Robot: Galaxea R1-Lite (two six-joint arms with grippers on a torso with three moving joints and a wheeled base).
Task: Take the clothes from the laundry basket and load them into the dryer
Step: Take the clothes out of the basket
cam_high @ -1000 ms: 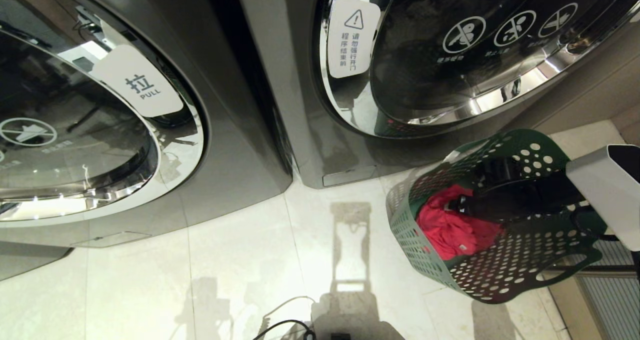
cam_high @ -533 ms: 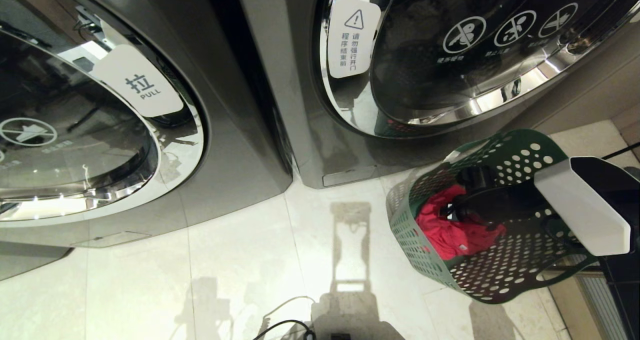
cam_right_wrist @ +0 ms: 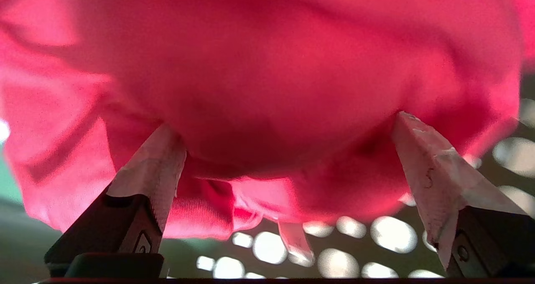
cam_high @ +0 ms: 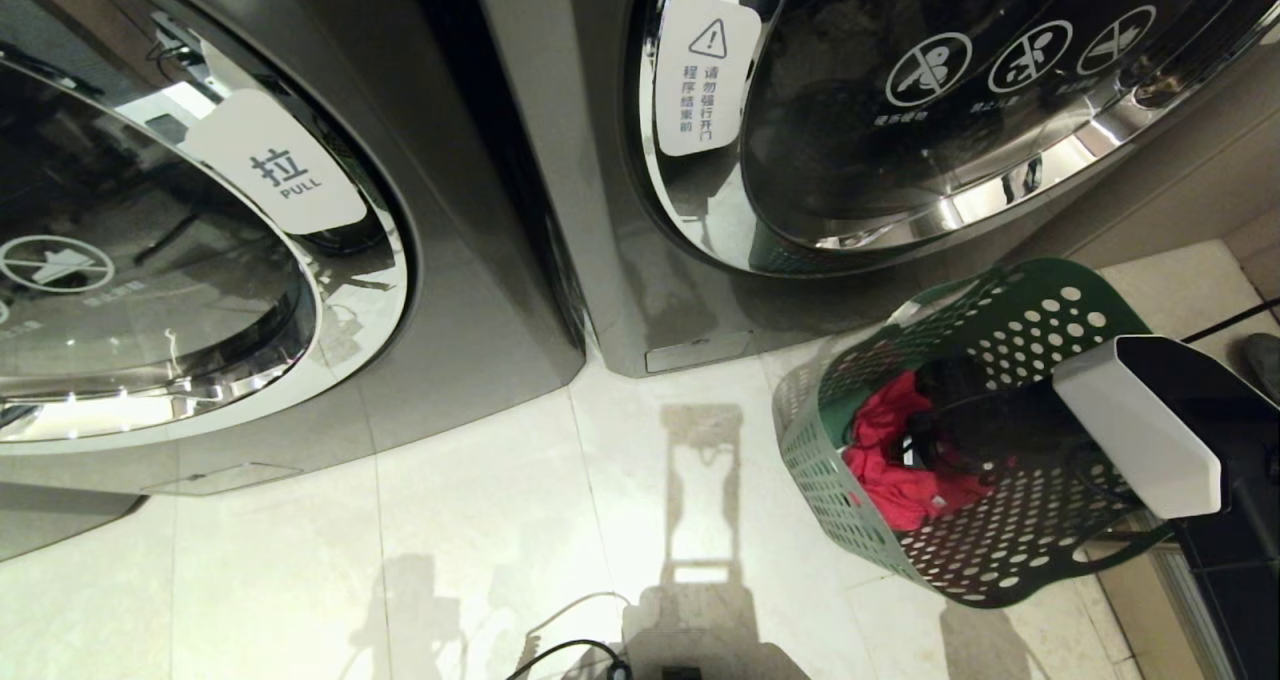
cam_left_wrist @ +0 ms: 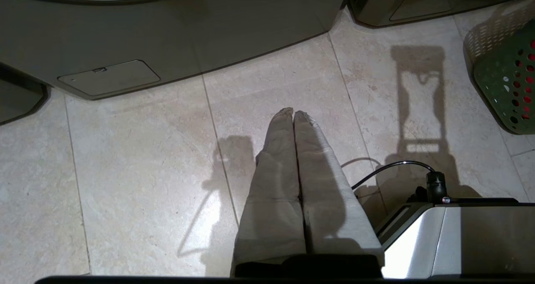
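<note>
Pale glossy tiled floor (cam_high: 480, 520) open at centre and left; two grey front-loading machines with chrome-ringed dark glass doors (cam_high: 900, 110) line far side, both shut. Green perforated plastic laundry basket (cam_high: 850, 520) tilted at right, close to right machine. Crumpled red soft cloth garment (cam_high: 885, 460) inside basket. Right gripper (cam_right_wrist: 288, 146) reaches into basket, fingers (cam_right_wrist: 154, 171) spread wide, tips against red fabric. Left gripper (cam_left_wrist: 294, 113) parked above floor, fingers pressed together.

Glossy chrome rims (cam_high: 395, 260) ring dark glass doors (cam_high: 900, 110) on matt grey dryers (cam_high: 500, 290), over smooth pale floor tiles (cam_high: 480, 520), beside a perforated green plastic basket (cam_high: 820, 450) holding soft red cloth (cam_high: 885, 460)
</note>
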